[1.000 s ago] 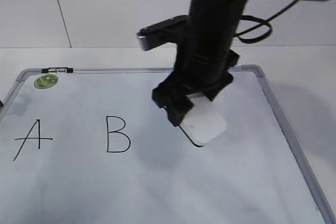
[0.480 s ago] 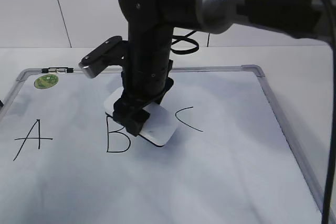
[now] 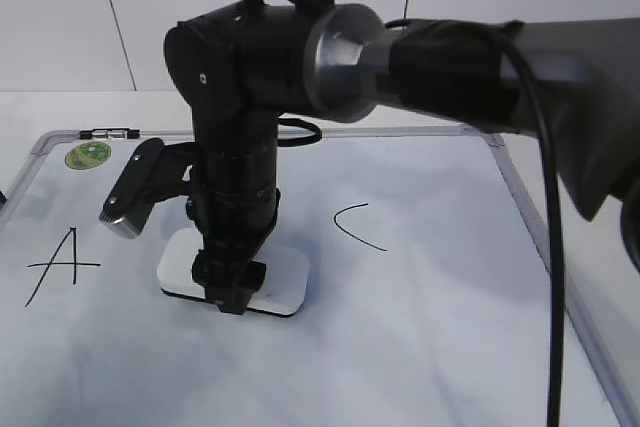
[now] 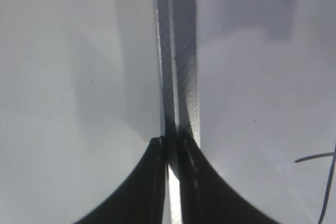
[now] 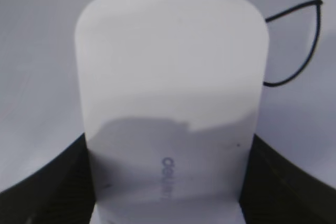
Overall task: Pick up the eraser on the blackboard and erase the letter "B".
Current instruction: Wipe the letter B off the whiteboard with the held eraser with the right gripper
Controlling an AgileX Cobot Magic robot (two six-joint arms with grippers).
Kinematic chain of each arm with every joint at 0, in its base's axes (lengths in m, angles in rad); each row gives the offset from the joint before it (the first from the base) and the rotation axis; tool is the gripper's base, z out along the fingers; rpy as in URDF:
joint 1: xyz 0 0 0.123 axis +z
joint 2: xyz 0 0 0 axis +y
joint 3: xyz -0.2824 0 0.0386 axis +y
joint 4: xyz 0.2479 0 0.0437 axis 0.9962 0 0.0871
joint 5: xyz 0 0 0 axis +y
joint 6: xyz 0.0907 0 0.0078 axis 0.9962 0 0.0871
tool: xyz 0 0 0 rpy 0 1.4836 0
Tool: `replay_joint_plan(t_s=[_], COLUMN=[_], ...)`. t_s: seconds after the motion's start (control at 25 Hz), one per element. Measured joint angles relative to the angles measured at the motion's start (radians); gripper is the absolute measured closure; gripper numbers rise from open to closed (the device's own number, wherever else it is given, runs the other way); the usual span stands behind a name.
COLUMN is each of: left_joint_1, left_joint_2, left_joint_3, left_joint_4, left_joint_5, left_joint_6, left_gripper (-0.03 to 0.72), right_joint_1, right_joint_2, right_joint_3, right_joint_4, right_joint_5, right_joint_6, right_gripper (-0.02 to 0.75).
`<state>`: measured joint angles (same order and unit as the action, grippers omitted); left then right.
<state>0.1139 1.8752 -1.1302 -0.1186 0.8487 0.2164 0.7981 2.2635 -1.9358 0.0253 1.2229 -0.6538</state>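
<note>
My right gripper [image 3: 232, 292] reaches across to the left half of the blackboard [image 3: 430, 347]. It is shut on the eraser [image 3: 285, 282], a white rounded block that lies flat on the board between the "A" and the "C". The letter "B" is hidden under the eraser and arm in the exterior view. In the right wrist view the eraser [image 5: 170, 93] sits between the dark fingers [image 5: 283, 182], and a black looped stroke [image 5: 310, 51] runs out from under its right edge. My left gripper [image 4: 172, 145] is shut and empty over the board's grey frame [image 4: 184, 77].
The black "A" [image 3: 62, 265] is at the board's left and the curved "C" [image 3: 355, 227] right of the eraser. A round green sticker [image 3: 88, 155] sits at the far left corner. The frame's right edge [image 3: 545, 247] runs under the right arm's cable.
My right gripper has carried the eraser leftward across the board, from over the "C" to over the "B". The "C" is uncovered now and the "B" is covered.
</note>
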Motion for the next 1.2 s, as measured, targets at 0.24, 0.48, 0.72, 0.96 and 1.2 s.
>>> replay_joint_plan(t_s=[0.24,0.48,0.72,0.96,1.2], left_joint_1=[0.000,0.000,0.002,0.002,0.002], left_joint_2=[0.000,0.000,0.000,0.000,0.002], left_joint_3=[0.000,0.000,0.000,0.000,0.000], left_joint_4=[0.000,-0.005,-0.012,-0.014,-0.017], left_joint_5=[0.002,0.003,0.004,0.004,0.004], left_joint_6=[0.000,0.000,0.000,0.000,0.000], left_gripper=[0.652,0.653,0.654,0.654,0.654], right_joint_1=[0.010,0.010,0.010,0.010,0.010], right_joint_2=[0.023,0.028,0.029,0.044,0.066], right_joint_3=[-0.008,-0.013,-0.013,-0.014,-0.026], right_joint_4=[0.002,0.013,0.078,0.092,0.090], right_joint_5=[0.000,0.000,-0.019,-0.041,-0.046], right_joint_6=[-0.029,-0.033,-0.037,-0.037,-0.035], right_gripper=[0.214,0.214,0.214,0.214,0.214])
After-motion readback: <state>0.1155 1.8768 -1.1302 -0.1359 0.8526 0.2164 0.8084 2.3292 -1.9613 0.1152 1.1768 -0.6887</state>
